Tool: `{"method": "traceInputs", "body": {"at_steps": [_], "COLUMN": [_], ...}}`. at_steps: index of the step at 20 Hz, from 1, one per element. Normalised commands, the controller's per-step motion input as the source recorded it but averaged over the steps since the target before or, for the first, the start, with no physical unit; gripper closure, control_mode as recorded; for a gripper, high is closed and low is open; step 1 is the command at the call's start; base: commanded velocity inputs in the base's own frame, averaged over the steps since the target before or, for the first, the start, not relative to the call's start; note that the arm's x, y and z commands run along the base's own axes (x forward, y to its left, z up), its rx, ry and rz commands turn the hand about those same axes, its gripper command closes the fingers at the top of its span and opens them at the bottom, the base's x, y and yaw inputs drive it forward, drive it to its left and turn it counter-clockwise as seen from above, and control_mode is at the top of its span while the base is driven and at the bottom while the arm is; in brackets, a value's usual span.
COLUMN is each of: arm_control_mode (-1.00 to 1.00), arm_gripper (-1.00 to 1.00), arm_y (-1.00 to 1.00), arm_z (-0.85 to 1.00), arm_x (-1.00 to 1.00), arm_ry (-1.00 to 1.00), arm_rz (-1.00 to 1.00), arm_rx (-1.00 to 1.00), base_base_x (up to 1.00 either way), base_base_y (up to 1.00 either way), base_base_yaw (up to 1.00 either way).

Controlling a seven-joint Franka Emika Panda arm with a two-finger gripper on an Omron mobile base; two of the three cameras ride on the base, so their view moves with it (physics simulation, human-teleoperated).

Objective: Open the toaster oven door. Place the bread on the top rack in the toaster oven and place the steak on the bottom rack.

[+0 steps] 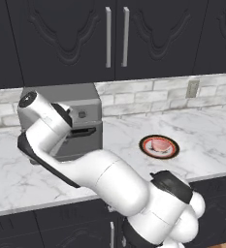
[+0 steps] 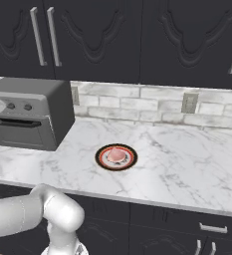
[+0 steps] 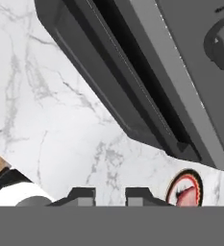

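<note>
1. The toaster oven (image 2: 33, 112) is a boxy grey metal unit on the white marble counter (image 2: 187, 154), against the brick backsplash under the dark wall cabinets; small dark knobs sit in a row above the toaster oven door (image 2: 22, 132).
2. The door, a grey panel with a black bar handle (image 2: 19, 122), looks closed or barely ajar.
3. The gripper (image 3: 109, 196) hangs close before the handle, its fingertips (image 3: 84, 196) slightly parted, grasping nothing.
4. The pinkish steak (image 2: 116, 155) lies on a red-rimmed plate (image 2: 101, 158), well apart to the oven's right.
</note>
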Motion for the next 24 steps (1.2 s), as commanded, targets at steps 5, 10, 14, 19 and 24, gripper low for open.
{"method": "traceInputs", "body": {"at_steps": [5, 10, 14, 19, 24], "arm_control_mode": [-1.0, -1.0, -1.0, -1.0, -1.0], "arm_gripper": [-1.0, -1.0, -1.0, -1.0, -1.0], "arm_y": [-0.21, -0.02, 0.0, 0.0, 0.0], "arm_z": [0.37, 0.28, 0.07, 0.02, 0.01], "arm_x": [0.0, -0.02, -0.02, 0.0, 0.13], "arm_ry": [-0.02, -0.14, -0.11, -0.12, -0.08], "arm_rz": [-0.17, -0.27, -0.41, -0.43, -0.15], "arm_rx": [0.04, 0.06, 0.11, 0.21, 0.26], "base_base_x": [0.0, 0.0, 0.0, 0.0, 0.0], "base_base_y": [0.0, 0.0, 0.0, 0.0, 0.0], "base_base_yaw": [0.0, 0.0, 0.0, 0.0, 0.0]}}
